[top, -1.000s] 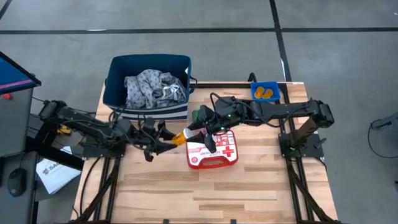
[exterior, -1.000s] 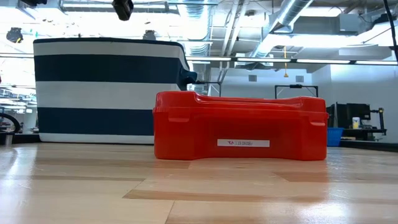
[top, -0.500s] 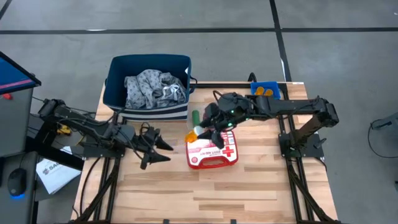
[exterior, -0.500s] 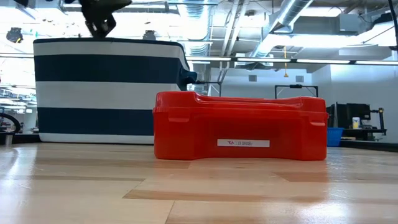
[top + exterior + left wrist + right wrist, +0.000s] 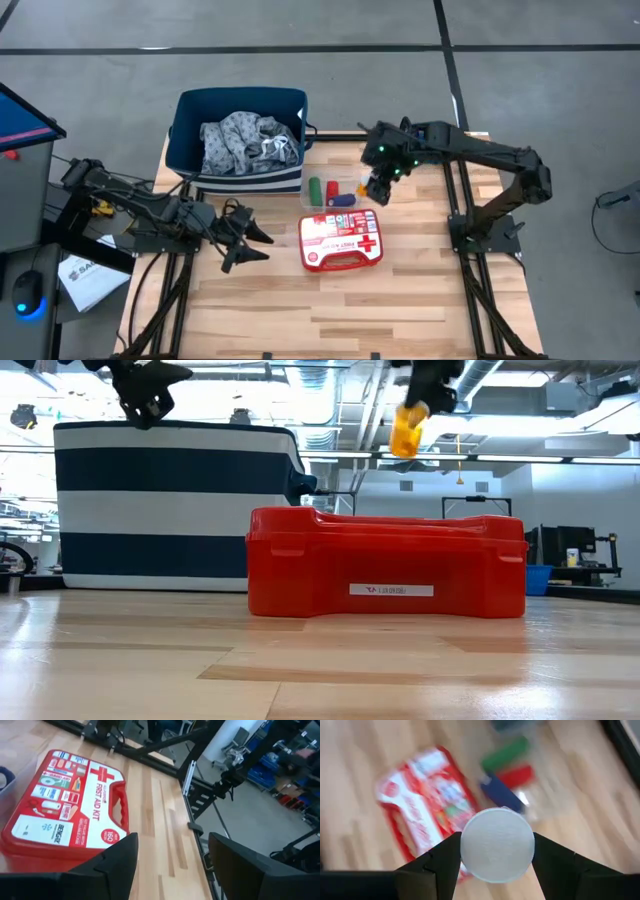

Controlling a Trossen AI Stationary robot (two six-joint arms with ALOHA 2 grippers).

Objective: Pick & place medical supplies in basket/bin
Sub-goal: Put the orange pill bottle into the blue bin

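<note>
My right gripper is shut on an orange pill bottle with a white cap, above the table just beyond the first-aid case's far right corner. In the low view the bottle hangs high in the air. Short green, red and dark blue cylinders lie in a clear plastic box beyond the case. The navy basket holds the grey-white cloth. The small blue bin holds orange bottles. My left gripper is open, left of the case, and touches nothing. My right gripper pinches the orange pill bottle between its two fingers, one on each side of the bottle just behind its white cap. The fingers come from above, pointing down. The bottle hangs below them, lifted clear of the table and a little tilted.
The red-and-white first-aid case lies flat in the middle of the table, and its red side fills the low view. The navy basket stands at the far left corner and the blue bin at the far right corner. Bare wood lies along the near edge.
The right gripper has carried the orange bottle from over the case's left end toward the table's right and far edges, past the cylinders. The left gripper, whose tips were at the bottle a second ago, has drawn back toward the left and near edges.
</note>
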